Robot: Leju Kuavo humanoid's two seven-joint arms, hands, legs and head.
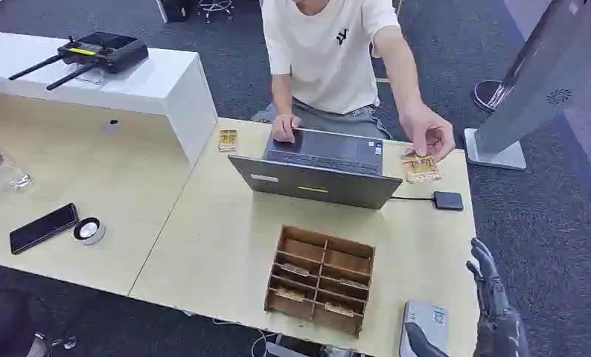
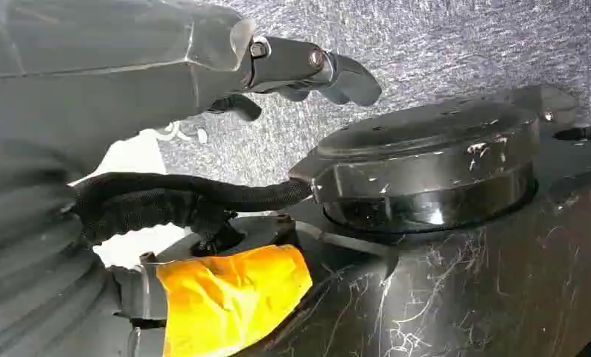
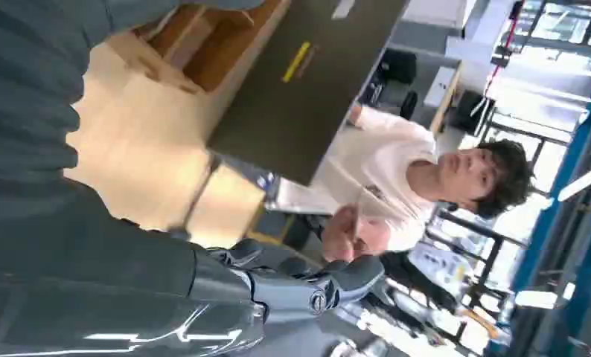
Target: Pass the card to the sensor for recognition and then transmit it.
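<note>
The laptop [image 1: 322, 167] turns its lid to the head camera, so its screen is hidden. Beside the laptop, the person's hand [image 1: 427, 134] covers part of the card stack [image 1: 419, 168] — print too small to read. The right hand [image 1: 493, 297] is cut off by the frame's lower edge — fingers partly visible.

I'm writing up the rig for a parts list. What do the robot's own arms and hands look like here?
The right hand has dark grey, segmented fingers on a glossy grey forearm shell. At the left hand, dark fingers hinge on silver pins beyond a smooth grey cover, with ribbed grey casing behind. A black braided cable runs beside that wrist, near a patch of yellow tape.
</note>
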